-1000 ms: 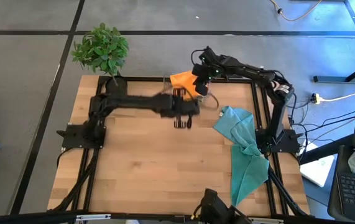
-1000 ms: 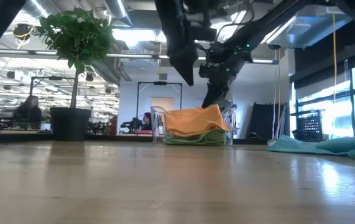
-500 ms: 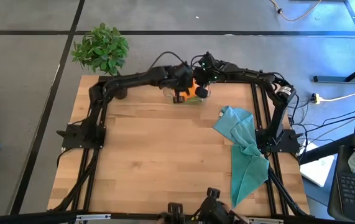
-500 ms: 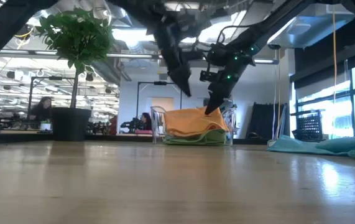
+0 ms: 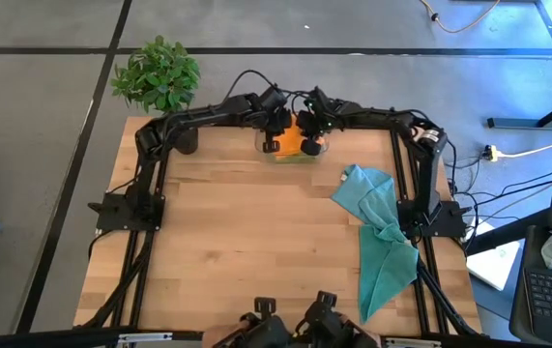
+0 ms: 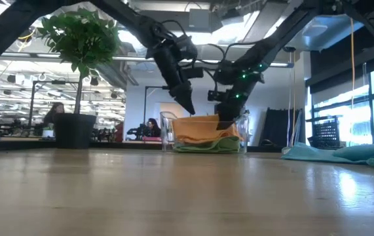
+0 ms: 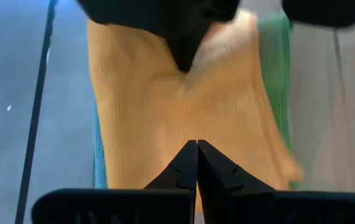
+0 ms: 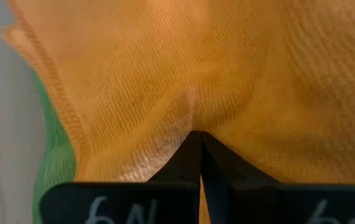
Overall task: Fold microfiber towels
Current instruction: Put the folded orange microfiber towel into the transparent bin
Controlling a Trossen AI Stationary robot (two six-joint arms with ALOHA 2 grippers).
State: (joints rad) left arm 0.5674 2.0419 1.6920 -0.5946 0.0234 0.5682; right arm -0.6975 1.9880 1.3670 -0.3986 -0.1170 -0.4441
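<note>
Looking at the far edge: orange towel (image 5: 291, 135) sits atop the clear bin (image 6: 167, 131) stack; left gripper (image 7: 196, 163) and right gripper (image 8: 197, 152), both pinched shut and empty, press in from either side, the right one closer.

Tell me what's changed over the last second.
The left gripper swung from mid-table to the clear bin at the far edge and now hovers, shut, just above the orange towel. The right gripper, shut, dipped lower onto that towel. The teal towels and plant stayed put.
</note>
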